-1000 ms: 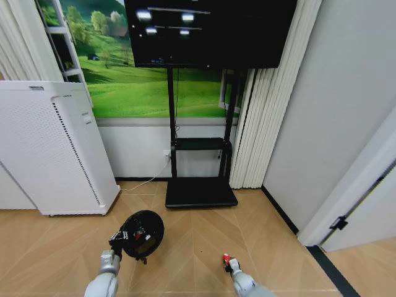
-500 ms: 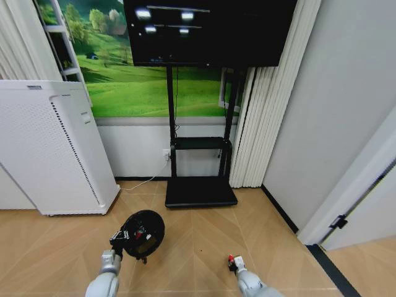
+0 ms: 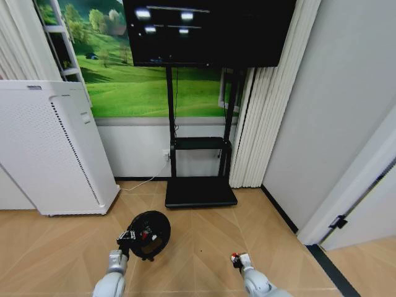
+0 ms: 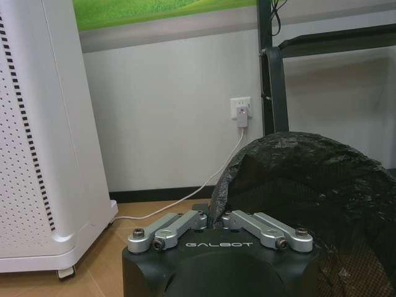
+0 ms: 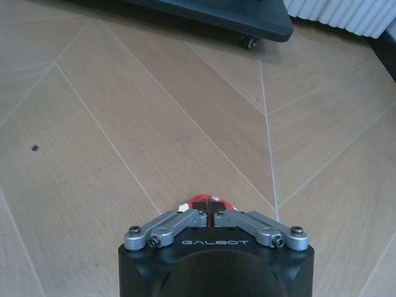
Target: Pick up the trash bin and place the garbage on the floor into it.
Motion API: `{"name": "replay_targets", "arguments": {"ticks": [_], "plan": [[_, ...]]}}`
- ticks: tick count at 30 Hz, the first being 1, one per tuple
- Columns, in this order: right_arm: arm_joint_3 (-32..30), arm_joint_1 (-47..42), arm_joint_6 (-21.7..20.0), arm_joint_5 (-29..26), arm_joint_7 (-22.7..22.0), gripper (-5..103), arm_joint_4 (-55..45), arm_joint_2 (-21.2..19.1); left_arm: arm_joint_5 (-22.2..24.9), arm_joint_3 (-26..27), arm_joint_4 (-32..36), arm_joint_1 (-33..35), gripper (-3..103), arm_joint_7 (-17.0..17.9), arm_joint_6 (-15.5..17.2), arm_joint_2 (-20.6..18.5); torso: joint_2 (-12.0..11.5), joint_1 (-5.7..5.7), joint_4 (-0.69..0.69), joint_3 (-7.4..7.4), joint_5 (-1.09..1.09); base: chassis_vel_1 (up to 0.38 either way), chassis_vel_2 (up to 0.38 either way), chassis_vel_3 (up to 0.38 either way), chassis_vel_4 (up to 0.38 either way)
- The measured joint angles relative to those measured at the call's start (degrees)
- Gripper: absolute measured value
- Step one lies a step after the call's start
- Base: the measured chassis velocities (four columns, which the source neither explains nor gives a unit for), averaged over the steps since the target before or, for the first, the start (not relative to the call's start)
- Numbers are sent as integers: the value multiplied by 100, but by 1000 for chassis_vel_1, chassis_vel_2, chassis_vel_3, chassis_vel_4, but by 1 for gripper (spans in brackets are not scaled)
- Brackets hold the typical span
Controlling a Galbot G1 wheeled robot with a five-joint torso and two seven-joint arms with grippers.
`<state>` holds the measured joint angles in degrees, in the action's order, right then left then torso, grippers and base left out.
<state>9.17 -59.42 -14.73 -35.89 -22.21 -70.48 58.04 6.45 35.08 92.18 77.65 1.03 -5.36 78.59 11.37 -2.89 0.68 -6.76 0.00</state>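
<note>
Two grippers are both loaded on my end. My left gripper [image 4: 215, 218] has its fingers pinched tight on the rim of the black mesh trash bin [image 4: 309, 192], which is lined with a black plastic bag. From the head camera I see the left gripper [image 3: 131, 236] low on the left with the trash bin [image 3: 148, 233] tipped so its mouth faces up toward me, something red visible near the rim. My right gripper [image 5: 212, 214] has its fingers closed on a red-and-white wad [image 5: 204, 201] of garbage, just a bit of it poking out past the fingertips. From the head camera the right gripper [image 3: 238, 258] sits low on the right above the wood floor [image 3: 198, 223], well apart from the bin. Behind the bin stand the white perforated air purifier [image 3: 49, 154], the black TV stand [image 3: 201, 192] and a wall socket [image 4: 240, 110] with a white cable plugged in.
</note>
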Motion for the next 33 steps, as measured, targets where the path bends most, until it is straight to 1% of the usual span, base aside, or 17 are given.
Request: {"name": "replay_targets", "arguments": {"ticks": [2,3,4,6,7,9,10,13,14,16,17,20,21,24,27,29,33], "plan": [[4,92,-59,84,19,10,188,63,-8,10,38,42,4,1,0,6,0,0,-1,0,1,0,0,0,0],[4,92,-59,84,19,10,188,63,-8,10,38,42,4,1,0,6,0,0,-1,0,1,0,0,0,0],[38,153,-74,161,55,16,325,81,-12,18,51,61,4,1,0,10,1,0,-3,0,0,0,0,0,0],[126,229,-75,285,110,26,595,114,-20,40,65,75,4,5,0,16,0,0,-1,0,0,0,0,0,0],[126,229,-75,285,110,26,595,114,-20,40,65,75,4,5,0,16,0,0,-1,0,0,0,0,0,0],[190,289,-27,398,174,37,881,152,-20,64,81,101,4,8,0,16,0,1,-1,0,0,0,0,0,0],[190,289,-27,398,174,37,881,152,-20,64,81,101,4,8,0,16,0,1,-1,0,0,0,0,0,0],[244,327,78,525,301,54,1166,213,-20,114,83,125,4,9,-3,16,0,1,0,0,-1,0,0,0,0],[244,327,78,525,301,54,1166,213,-20,114,83,125,4,9,-3,16,0,1,0,0,-1,0,0,0,0],[267,372,122,574,334,65,1317,298,-17,138,80,121,4,9,-9,12,1,1,0,0,0,0,0,0,0],[267,372,122,574,334,65,1317,298,-17,138,80,121,4,9,-9,12,1,1,0,0,0,0,0,0,0],[350,494,199,642,385,81,1539,437,-1,157,64,92,4,9,-10,-1,1,1,-1,0,-1,0,0,0,0],[350,494,199,642,385,81,1539,437,-1,157,64,92,4,9,-10,-1,1,1,-1,0,-1,0,0,0,0],[423,617,255,701,434,96,1731,577,21,171,30,62,4,9,-10,-23,1,1,-1,0,-1,0,0,0,0],[439,655,276,719,451,96,1797,626,26,174,17,54,4,9,-10,-29,0,1,-1,0,0,0,0,0,0],[474,758,312,757,485,99,1986,742,45,181,-20,40,4,9,-15,-49,1,1,-1,0,-1,0,0,0,0],[515,900,388,830,515,100,2307,915,68,187,-70,25,4,9,-35,-64,1,1,-1,0,-1,0,0,0,0]]}}
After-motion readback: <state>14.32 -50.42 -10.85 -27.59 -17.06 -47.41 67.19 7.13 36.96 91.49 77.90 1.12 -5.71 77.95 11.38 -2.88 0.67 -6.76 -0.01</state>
